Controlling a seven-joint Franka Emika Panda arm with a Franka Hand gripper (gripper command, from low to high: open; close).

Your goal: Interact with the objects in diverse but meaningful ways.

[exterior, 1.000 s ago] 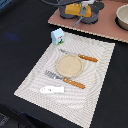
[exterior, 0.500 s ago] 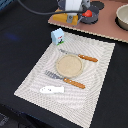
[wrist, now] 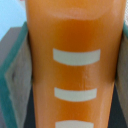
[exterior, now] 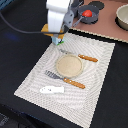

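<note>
Exterior view: Panda arm over the striped placemat (exterior: 95,75), at its 11 o'clock corner.
Gripper (exterior: 59,36): clamped on the bread loaf (wrist: 75,60), which fills the wrist view.
Loaf handling: likely light, rigid, glossy plastic; hold the flanks.
Fish piece (exterior: 52,90): flat, at 7 o'clock; probably awkward to pinch.

Orange loaf (wrist: 75,65) (perhaps bread), pale stripes.

White blocky arm (exterior: 59,15), black cable (exterior: 17,27).

Robot lab tabletop, toy place setting (exterior: 69,65)
</note>
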